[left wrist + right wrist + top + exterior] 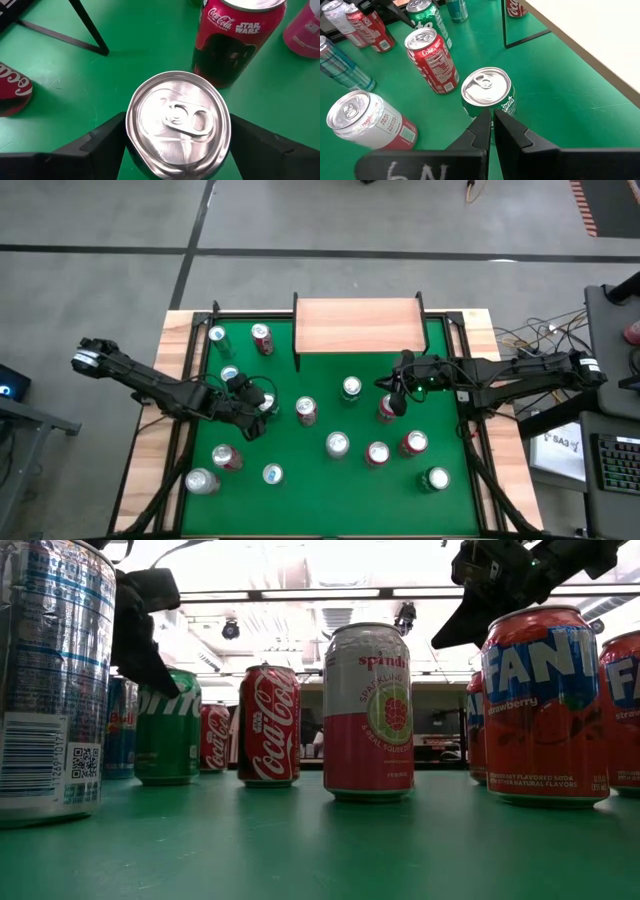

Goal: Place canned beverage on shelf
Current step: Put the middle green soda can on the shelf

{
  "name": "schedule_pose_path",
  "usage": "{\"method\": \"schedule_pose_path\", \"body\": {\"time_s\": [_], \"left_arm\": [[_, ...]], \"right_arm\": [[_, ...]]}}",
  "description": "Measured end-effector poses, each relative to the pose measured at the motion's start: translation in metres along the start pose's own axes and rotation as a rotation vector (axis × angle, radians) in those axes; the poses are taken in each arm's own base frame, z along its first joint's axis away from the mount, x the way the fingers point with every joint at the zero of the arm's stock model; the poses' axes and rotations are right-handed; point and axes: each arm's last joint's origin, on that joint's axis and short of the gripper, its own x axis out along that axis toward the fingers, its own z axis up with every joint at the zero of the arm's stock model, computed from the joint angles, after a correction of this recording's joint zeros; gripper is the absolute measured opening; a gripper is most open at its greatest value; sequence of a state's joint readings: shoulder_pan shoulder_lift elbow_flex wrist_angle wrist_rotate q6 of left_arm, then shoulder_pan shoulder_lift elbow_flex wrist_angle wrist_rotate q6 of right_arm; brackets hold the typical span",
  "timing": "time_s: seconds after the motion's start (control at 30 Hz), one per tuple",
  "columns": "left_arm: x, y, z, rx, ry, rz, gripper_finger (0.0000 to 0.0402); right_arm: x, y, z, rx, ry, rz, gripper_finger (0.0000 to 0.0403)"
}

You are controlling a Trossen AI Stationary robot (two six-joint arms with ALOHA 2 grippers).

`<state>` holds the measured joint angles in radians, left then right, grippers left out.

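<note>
The left tool (175,150) is closed on a rigid, smooth-walled can (177,120), left of centre on the table (320,375), best gripped mid-body; the right tool (492,127) is closed and empty.

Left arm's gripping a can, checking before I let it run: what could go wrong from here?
1. The left tool grips the target can. The Coca-Cola can stands close beside it, so a lift or swing could tip it.
2. The right tool, shut, hangs over the Sprite can in front of the shelf. The arms might clash on the carry.
</note>
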<state>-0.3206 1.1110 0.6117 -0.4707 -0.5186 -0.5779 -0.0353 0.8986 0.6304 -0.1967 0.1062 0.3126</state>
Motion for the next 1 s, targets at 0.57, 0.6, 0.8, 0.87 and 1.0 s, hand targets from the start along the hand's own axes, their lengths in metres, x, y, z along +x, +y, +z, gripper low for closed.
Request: {"method": "schedule_pose_path", "body": {"time_s": [0.57,0.6,0.8,0.87,1.0], "left_arm": [[-0.052,-0.006,0.063,0.035,-0.034,-0.031,0.0284],[-0.058,-0.006,0.069,0.046,-0.044,-0.036,0.0284],[-0.089,-0.002,0.107,0.079,-0.153,-0.072,0.0284],[-0.096,0.002,0.118,0.088,-0.18,-0.073,0.0284],[-0.105,0.007,0.14,0.108,-0.223,-0.079,0.0284]], "right_arm": [[0.0,0.0,0.0,-0.036,-0.002,0.0,0.0013],[0.0,0.0,0.001,-0.036,-0.005,0.001,0.0013],[0.0,0.001,0.003,-0.033,-0.026,0.008,0.0013],[0.0,0.001,0.003,-0.035,-0.026,0.007,0.0013],[-0.002,0.001,0.004,-0.077,-0.02,0.005,0.0013]]}}
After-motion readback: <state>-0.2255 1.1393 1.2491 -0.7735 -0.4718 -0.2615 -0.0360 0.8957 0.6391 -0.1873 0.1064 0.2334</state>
